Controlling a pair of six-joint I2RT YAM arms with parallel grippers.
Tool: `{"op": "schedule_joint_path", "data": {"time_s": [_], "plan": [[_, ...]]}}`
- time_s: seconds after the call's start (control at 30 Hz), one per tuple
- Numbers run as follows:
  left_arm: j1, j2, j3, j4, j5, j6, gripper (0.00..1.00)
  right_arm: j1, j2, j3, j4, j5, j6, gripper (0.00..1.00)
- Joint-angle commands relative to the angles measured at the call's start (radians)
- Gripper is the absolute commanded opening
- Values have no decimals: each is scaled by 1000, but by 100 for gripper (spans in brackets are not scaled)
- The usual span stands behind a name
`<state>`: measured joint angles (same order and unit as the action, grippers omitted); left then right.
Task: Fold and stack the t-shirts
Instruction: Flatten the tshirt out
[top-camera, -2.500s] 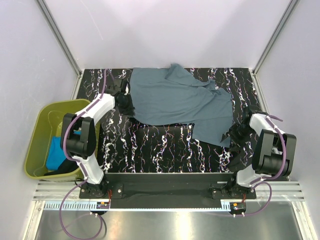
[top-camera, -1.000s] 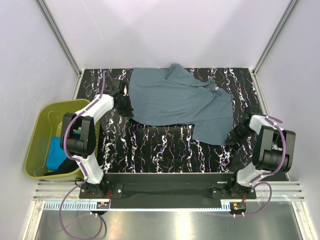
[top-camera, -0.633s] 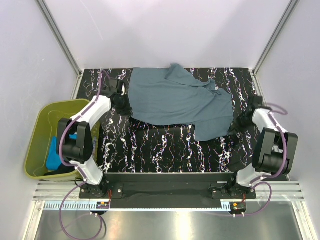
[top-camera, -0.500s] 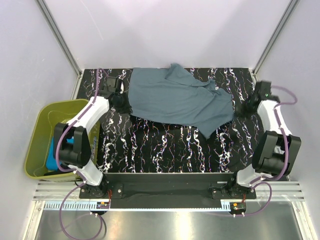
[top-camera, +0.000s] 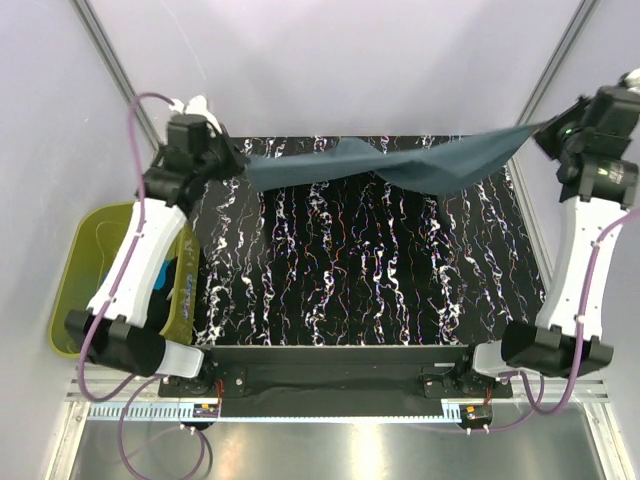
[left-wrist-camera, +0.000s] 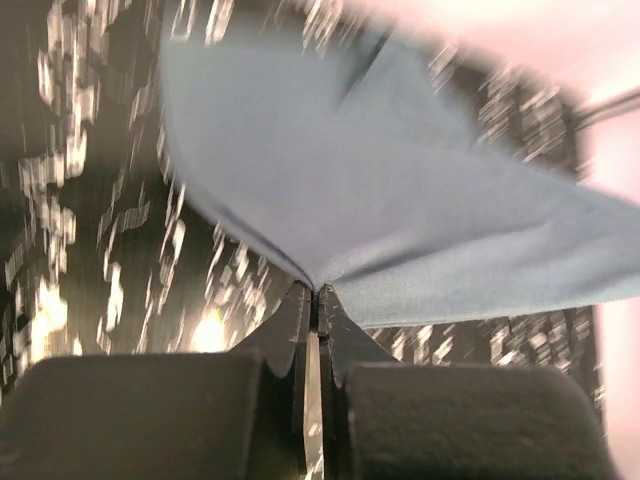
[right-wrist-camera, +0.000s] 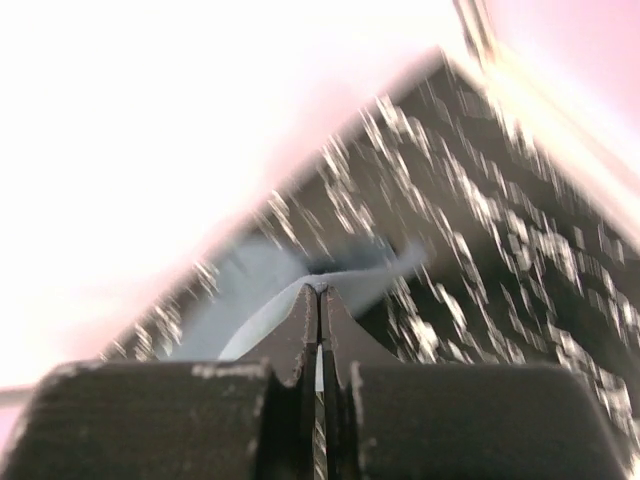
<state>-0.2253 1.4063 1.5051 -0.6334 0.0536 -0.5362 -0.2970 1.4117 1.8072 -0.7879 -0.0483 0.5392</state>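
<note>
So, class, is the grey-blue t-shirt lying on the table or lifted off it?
Lifted: the grey-blue t-shirt hangs stretched between the left gripper and right gripper, each shut on an edge.

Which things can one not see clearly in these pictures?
- Top view: the left arm covers most of the tub; its contents cannot be told.
- Right wrist view: blur and glare; beyond the right claw the grey-blue shirt has no clear shape.
- Left wrist view: the right edge cuts off the shirt held by the left claw.
</note>
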Motion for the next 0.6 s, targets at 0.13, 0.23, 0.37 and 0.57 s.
{"op": "schedule_joint_path", "data": {"time_s": [0.13,0.23,0.37,0.57], "plan": [[-3,-122,354,126,14,126,0,-7,-53,427,84,119,-48,0],[-3,-119,515,124,40,128,0,-7,-54,562,93,159,-91,0],[-3,-157,651,124,90,96,0,-7,-136,612,133,192,-148,0],[-5,-294,577,139,88,59,0,-7,-301,551,177,180,-191,0]]}}
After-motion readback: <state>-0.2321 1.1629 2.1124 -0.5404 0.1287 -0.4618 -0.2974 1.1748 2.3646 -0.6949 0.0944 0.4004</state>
